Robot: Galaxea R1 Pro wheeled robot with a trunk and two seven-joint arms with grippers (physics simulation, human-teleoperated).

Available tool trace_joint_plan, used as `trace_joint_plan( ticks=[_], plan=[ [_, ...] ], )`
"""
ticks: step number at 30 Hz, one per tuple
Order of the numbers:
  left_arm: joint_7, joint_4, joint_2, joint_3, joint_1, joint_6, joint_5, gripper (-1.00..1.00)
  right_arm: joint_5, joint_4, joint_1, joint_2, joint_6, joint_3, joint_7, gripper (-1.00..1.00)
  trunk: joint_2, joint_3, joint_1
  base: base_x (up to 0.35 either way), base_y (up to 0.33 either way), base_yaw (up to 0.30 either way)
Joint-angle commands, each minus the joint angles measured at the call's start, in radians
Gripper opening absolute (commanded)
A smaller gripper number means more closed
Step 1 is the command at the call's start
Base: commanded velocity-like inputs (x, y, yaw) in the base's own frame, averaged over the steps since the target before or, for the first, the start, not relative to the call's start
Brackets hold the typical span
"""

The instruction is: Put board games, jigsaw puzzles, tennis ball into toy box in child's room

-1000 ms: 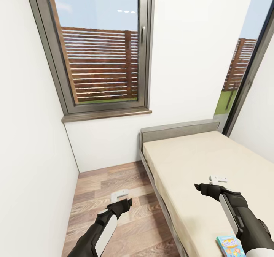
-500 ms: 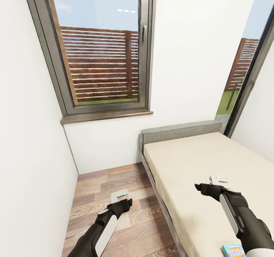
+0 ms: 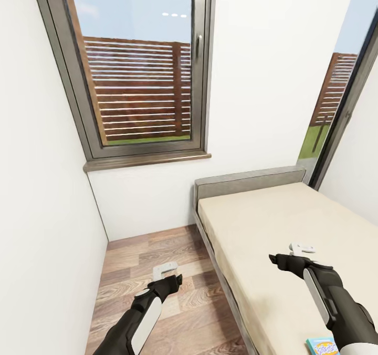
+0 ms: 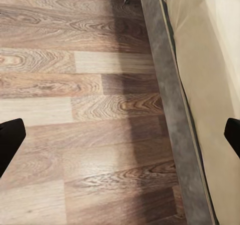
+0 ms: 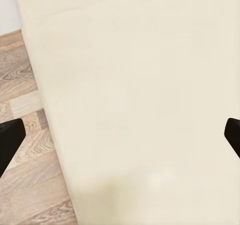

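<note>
A small blue board game box [image 3: 321,345] lies on the cream bed [image 3: 262,223] at the lower right edge of the head view, partly cut off by the picture's edge and by my right forearm. My right gripper [image 3: 303,248] hovers open over the mattress [image 5: 140,85], well beyond the box, holding nothing. Over the wooden floor [image 3: 152,250] beside the bed, my left gripper [image 3: 165,267] hangs open and empty. In each wrist view the black fingertips [image 4: 10,140] [image 5: 10,137] stand far apart.
The bed's grey frame [image 4: 170,100] and headboard [image 3: 247,179] run along the floor strip. A white wall [image 3: 42,187] closes the left side. A window with a sill [image 3: 147,158] is straight ahead, a second tall window [image 3: 336,113] at the right.
The head view has shifted slightly, so the blue box sits lower and more cut off in the picture. Both arms keep the same pose.
</note>
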Motion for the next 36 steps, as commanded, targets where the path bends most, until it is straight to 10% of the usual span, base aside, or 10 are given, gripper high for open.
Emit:
trace_joint_plan(
  ticks=[1, 30, 36],
  plan=[
    [0.010, -0.002, 0.001, -0.003, -0.001, 0.003, 0.010, 1.00, -0.009, -0.001, -0.001, -0.001, 0.005, -0.002, 0.000, 1.00, -0.001, -0.001, 0.000, 0.002, 0.001, 0.000],
    [0.111, 0.001, 0.005, 0.025, -0.014, 0.050, 0.020, 1.00, -0.008, -0.011, -0.001, -0.001, 0.007, -0.006, 0.000, 1.00, -0.001, -0.001, 0.000, 0.000, 0.000, -0.002],
    [0.131, -0.013, 0.014, 0.078, -0.021, 0.111, 0.119, 1.00, -0.007, -0.006, -0.005, 0.000, 0.006, -0.007, -0.004, 1.00, -0.001, -0.001, 0.000, 0.000, 0.000, -0.020]
  ],
)
